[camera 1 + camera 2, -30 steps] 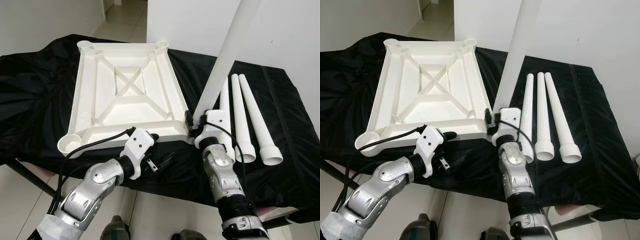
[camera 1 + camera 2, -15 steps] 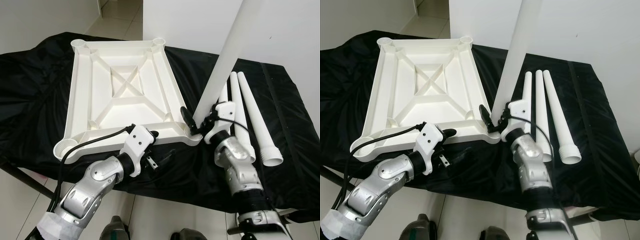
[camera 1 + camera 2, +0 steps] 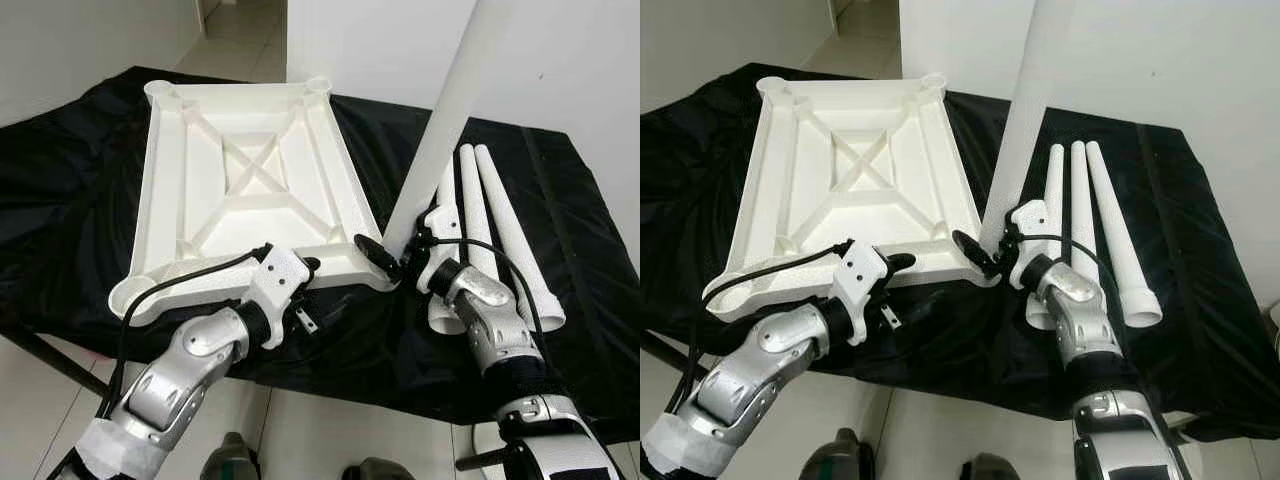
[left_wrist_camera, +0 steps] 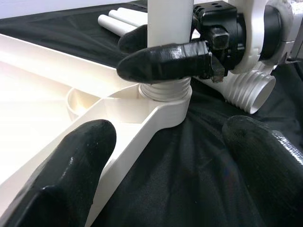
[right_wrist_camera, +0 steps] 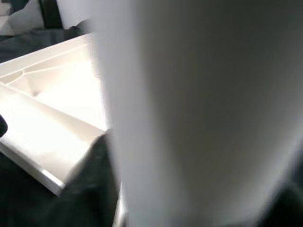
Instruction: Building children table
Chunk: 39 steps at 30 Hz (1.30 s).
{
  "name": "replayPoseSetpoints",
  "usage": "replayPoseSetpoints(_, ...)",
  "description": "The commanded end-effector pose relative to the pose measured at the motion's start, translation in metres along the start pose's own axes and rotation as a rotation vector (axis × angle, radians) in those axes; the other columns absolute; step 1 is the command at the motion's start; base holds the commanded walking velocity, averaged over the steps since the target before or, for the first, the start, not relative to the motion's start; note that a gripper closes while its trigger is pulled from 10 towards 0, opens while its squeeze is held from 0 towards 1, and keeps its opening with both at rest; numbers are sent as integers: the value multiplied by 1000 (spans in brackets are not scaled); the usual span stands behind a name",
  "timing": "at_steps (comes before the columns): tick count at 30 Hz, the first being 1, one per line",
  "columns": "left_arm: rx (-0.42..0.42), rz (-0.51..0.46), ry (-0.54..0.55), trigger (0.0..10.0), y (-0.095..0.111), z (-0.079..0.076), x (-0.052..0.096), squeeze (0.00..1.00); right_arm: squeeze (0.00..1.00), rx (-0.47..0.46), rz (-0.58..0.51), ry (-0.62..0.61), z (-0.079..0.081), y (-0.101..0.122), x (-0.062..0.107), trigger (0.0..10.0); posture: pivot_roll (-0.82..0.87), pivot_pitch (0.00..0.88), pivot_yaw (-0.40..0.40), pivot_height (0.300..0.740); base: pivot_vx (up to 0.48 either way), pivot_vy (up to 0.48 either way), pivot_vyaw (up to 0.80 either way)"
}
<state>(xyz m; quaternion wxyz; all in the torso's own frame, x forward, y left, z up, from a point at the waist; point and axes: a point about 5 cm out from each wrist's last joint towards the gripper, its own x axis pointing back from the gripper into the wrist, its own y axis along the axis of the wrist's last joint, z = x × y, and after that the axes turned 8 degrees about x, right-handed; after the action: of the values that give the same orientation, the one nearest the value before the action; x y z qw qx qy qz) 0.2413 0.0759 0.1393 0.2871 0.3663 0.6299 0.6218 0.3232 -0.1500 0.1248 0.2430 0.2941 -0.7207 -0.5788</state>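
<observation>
A white tabletop (image 3: 250, 190) lies upside down on the black cloth. One white leg (image 3: 440, 130) stands tilted in its near right corner socket (image 4: 165, 94), threaded end in. My right gripper (image 3: 392, 255) is shut on that leg just above the socket, one black finger (image 4: 165, 61) across it. My left gripper (image 3: 312, 295) is open at the tabletop's near rim, one finger over the rim and the other over the cloth. In the right wrist view the leg (image 5: 189, 118) is blurred and very close, beside the tabletop (image 5: 57, 118).
Three spare white legs (image 3: 485, 230) lie side by side on the cloth to the right of the standing leg. The black-draped table (image 3: 80, 200) ends just before my arms, with tiled floor (image 3: 300, 440) below. White walls stand behind it.
My right wrist and forearm have swung round the leg from the near side to the right, still shut on it. The leg stays in the socket. The left gripper has hardly moved.
</observation>
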Motion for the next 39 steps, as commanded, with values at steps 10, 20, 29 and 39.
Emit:
replayPoseSetpoints(10,6,21,-122,10000,-2,-8,-3,0,0,2,7,-2,2,-3,-3,10000,49,0,-27,740,0,0,0)
replayPoseSetpoints(20,12,18,-122,10000,-2,-8,-4,0,0,-18,-22,-160,6,3,-8,10000,41,2,-30,740,0,0,0)
replayPoseSetpoints(29,18,18,-124,10000,-3,-10,-5,0,0,-46,31,-403,35,-1,-20,10000,35,9,-26,740,0,0,0)
replayPoseSetpoints(39,16,15,-128,10000,-2,-10,-6,0,0,-107,32,-591,52,3,-27,10000,40,4,-27,740,0,0,0)
